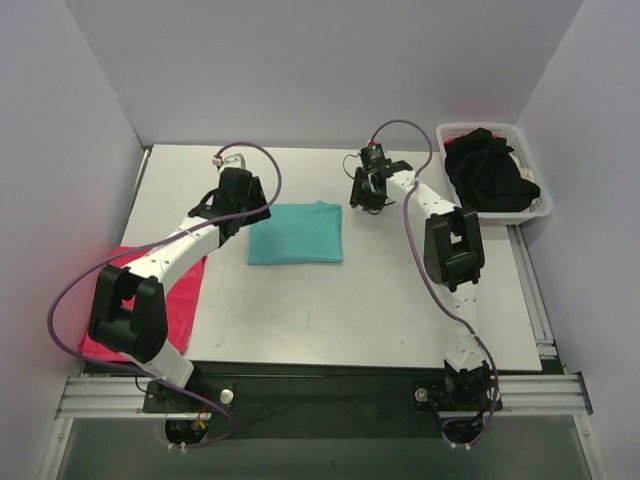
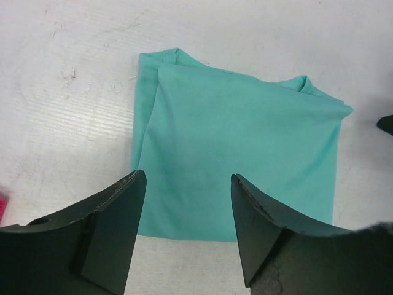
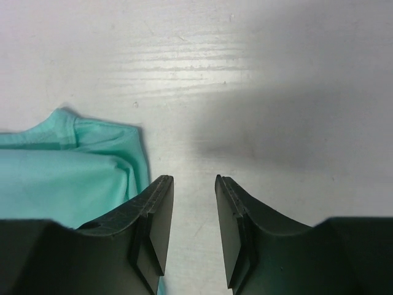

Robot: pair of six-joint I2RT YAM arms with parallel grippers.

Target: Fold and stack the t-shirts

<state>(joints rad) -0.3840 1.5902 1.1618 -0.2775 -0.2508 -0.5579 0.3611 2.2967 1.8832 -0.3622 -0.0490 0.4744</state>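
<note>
Pinkish-red t-shirt [image 1: 190, 290] lies at lower left of the top view, nearest the arm bases, partly under the left arm. Teal-green t-shirt [image 1: 295, 232] sits mid-table [image 1: 400, 300] as a folded rectangle. Black t-shirts [image 1: 487, 170] are heaped in the white basket [image 1: 545, 205] at upper right. Left gripper [image 2: 187, 184]: fingers spread, nothing between them, hovering over the near edge of the teal fold. Right gripper [image 3: 193, 181]: fingers parted by a narrower gap, also empty. Judgement: the teal fold looks finished and stacking comes next. To do it well, pinch through all layers at two well-separated points on one edge, lift both arms level, and lay it squarely so the fold does not spill open. The left wrist view alone shows an under-layer peeking out along the left side and small puckers at the two upper corners. The right wrist view alone shows its fingers over bare table, just beside the cloth corner. Only the top view shows basket.
</note>
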